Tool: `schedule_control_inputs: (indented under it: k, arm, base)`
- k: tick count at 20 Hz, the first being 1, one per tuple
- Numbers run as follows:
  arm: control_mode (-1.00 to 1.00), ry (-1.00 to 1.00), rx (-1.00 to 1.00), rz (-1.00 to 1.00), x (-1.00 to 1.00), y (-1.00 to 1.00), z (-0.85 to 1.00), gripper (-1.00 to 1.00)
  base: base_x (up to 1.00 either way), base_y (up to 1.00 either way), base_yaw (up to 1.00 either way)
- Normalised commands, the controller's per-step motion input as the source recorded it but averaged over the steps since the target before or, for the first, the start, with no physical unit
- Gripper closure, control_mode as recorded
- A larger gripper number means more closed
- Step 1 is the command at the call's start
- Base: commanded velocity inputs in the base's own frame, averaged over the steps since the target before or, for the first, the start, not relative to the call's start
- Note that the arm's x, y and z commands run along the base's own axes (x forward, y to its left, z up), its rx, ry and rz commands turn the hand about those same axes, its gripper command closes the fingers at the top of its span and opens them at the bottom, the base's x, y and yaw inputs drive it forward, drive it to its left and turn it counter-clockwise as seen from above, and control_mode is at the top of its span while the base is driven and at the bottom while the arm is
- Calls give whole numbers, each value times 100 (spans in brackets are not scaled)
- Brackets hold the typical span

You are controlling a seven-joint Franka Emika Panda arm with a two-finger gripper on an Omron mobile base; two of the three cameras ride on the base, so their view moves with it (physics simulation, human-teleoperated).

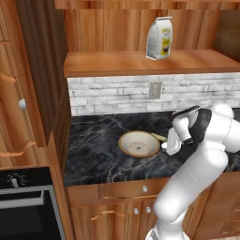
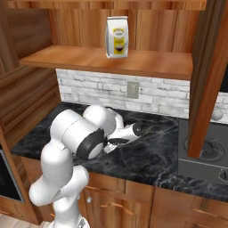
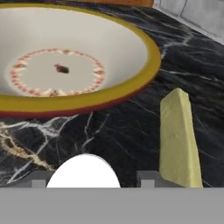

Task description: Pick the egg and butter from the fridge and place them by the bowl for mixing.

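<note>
The bowl (image 3: 131, 87), tan-rimmed with a cream speckled inside, sits on the black marble counter (image 3: 122, 131); it is also in the left base view as the bowl (image 1: 122, 143). The pale yellow butter (image 3: 178, 140) lies flat on the counter just beside the bowl's rim, seen too as the butter (image 1: 159, 137). My gripper (image 3: 93, 181) hangs low over the counter next to the bowl. The white egg (image 3: 83, 171) lies between its fingers, with a gap to the right fingertip (image 3: 148, 181), so the jaws stand open. The fridge is out of view.
A white-and-yellow bag (image 1: 159, 37) stands on the wooden shelf above the counter. An oven (image 1: 26, 206) is at the lower left, and a stove top (image 2: 205, 156) is to the right. A brick backsplash with an outlet (image 1: 154, 89) closes the back.
</note>
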Motion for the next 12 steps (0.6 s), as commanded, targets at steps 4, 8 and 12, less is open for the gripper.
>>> schedule_control_inputs:
  k: [4,8,12]
  arm:
    - [-100,0,1,0,-12,22,-3,-100]
    - [-100,0,-4,0,-40,10,35,-100]
    - [-100,1,-5,2,-41,12,41,-100]
  base:
    - [0,0,0]
    - [0,0,0]
    - [0,0,0]
